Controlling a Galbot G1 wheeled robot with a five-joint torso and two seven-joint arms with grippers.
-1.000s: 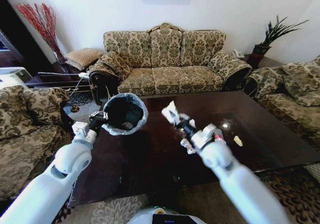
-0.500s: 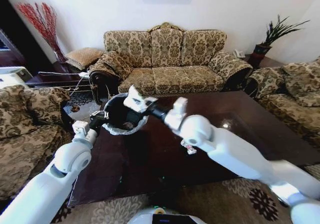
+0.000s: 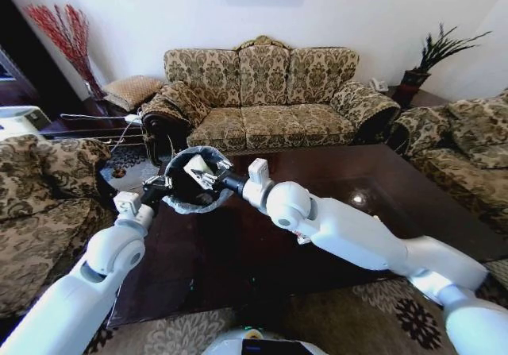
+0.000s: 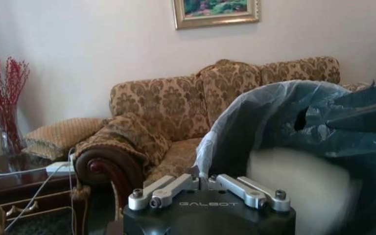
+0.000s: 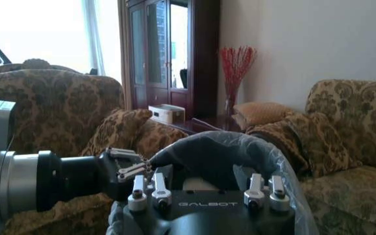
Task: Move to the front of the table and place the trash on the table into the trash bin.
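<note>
The right gripper [image 3: 202,174] has swung left over the trash bin [image 3: 176,204], letting go of white paper [image 3: 196,164]; the left gripper [image 3: 156,188] clamps the rim. Drop under way; table [image 3: 238,252] partly hidden.

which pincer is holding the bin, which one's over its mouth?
Left pincer grips the trash bin by its lined rim. Right pincer reaches across the table, over the bin's opening, with white trash at its tip.

The right tool [image 3: 205,175] has carried the crumpled paper [image 3: 197,167] over into the trash bin [image 3: 181,204].
</note>
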